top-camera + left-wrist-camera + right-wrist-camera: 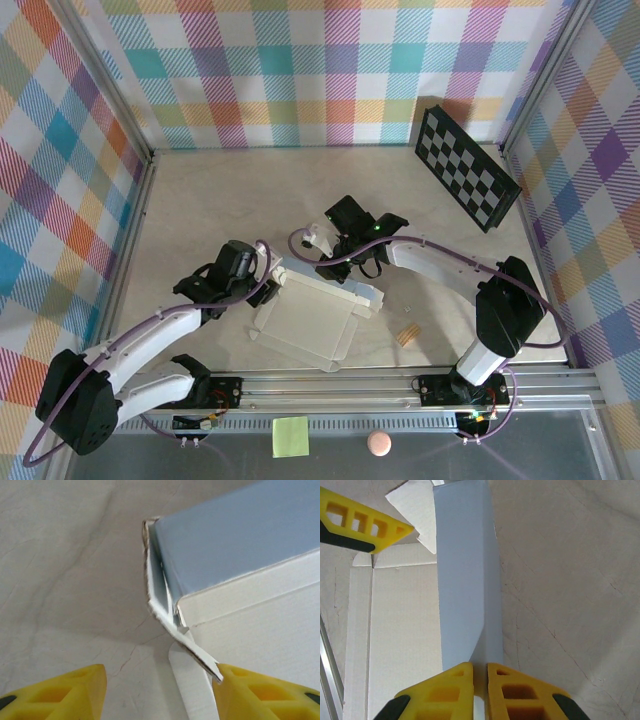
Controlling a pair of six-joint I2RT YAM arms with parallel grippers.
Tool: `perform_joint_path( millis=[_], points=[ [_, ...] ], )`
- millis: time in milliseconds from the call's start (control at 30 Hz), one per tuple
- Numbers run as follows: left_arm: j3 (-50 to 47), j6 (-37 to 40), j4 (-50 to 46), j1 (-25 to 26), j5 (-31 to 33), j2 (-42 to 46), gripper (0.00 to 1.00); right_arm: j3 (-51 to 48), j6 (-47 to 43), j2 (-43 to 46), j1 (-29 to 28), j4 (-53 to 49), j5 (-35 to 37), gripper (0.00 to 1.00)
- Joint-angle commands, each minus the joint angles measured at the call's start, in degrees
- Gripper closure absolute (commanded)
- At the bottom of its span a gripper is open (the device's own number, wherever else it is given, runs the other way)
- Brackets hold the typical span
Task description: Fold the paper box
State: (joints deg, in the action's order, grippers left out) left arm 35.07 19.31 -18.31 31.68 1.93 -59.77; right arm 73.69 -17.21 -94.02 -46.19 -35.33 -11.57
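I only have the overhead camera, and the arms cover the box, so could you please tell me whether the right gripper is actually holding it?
Observer: Yes, the right gripper is pinched shut on an upright side wall of the box.
Operator: Thank you. Is the left gripper holding anything?
Observer: No, the left gripper is open at a corner of the box. A bent flap reaches the tip of one finger.
Operator: Is that corner closed up?
Observer: Not yet. The flap stands away from the wall, leaving a gap.
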Motion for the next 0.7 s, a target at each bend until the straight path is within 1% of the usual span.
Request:
perform_joint_path(
  millis=[0, 133, 267, 300, 400, 467, 500, 600, 667],
  points=[
    [-2.3, -0.7, 6.86, -0.37, -2.45, -0.53, 0.43, -2.3, -1.33, -3.36, -0.61, -4.22, 2.47, 0.87],
    [-6.25, -0.73, 15.52, -0.39, -3.08, -0.6, 0.44, -2.41, -1.29, -3.62, -0.56, -3.87, 2.24, 0.87],
    [-8.65, 0.61, 21.21, -0.39, -3.09, -0.85, 0.49, -2.48, -1.41, -3.63, -0.61, -3.6, 1.76, 0.87],
    [-8.74, 0.92, 21.68, -0.39, -3.31, -0.9, 0.52, -2.59, -1.41, -3.62, -0.56, -3.56, 1.6, 0.87],
    [-8.79, 1.91, 22.25, -0.22, -4.13, -0.87, 0.55, -2.32, -1.51, -3.8, -0.56, -3.43, 1.55, 0.87],
    [-8.63, 2.09, 22.27, -0.09, -4.21, -0.72, 0.64, -2.15, -1.51, -3.93, -0.56, -3.43, 1.72, 0.87],
    [-8.53, 2.08, 22.26, 0.02, -4.05, -0.57, 0.67, -2.01, -1.44, -4.03, -0.56, -3.43, 2.11, 0.88],
    [-7.85, 2.21, 22.52, 0.22, -4.74, -0.68, 0.68, -2.04, -0.92, -3.9, -0.59, -2.92, 3.46, 0.9],
    [-7.36, 2.06, 23.58, 0.31, -4.53, -1.34, 0.71, -2.36, -0.67, -3.56, -0.59, -2.29, 3.83, 0.9]
  ],
)
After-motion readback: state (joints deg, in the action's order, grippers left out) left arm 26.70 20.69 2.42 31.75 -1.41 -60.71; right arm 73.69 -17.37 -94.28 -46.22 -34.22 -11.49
